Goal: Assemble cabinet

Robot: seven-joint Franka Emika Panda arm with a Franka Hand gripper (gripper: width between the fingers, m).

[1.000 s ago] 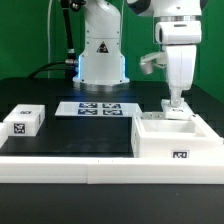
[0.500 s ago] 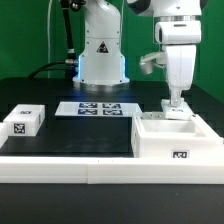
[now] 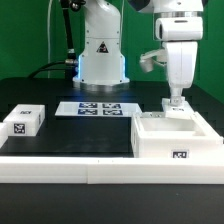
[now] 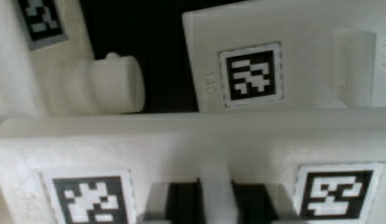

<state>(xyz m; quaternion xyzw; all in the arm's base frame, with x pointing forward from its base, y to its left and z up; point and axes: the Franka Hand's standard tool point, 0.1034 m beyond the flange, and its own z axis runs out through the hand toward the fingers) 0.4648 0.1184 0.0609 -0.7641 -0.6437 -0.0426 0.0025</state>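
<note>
Slightly shifted since half a second ago, the arm (image 3: 178, 50) has its upper housing a touch further toward the exterior view's right. The claw (image 3: 175, 101) hangs at the same spot as before, tips down at the white piece (image 3: 189, 106) that lies just behind the open white box (image 3: 160, 141). None of the other loose parts has moved.

The box sits on the bench (image 3: 80, 135) at the exterior view's right, its tagged wall facing the camera. The small white block (image 3: 22, 122) with a tag on top rests well apart from it, at the exterior view's left. The marker board (image 3: 98, 108) lies flat between them, further back.

In the wrist view the two dark fingers (image 4: 179, 200) stand close together, with only a thin pale strip between them. They reach down over a white tagged panel (image 4: 101, 150). They pinch the pale strip between them. Beyond the panel, a rounded white knob (image 4: 112, 80) juts from another white part beside a second tagged face (image 4: 252, 75).
</note>
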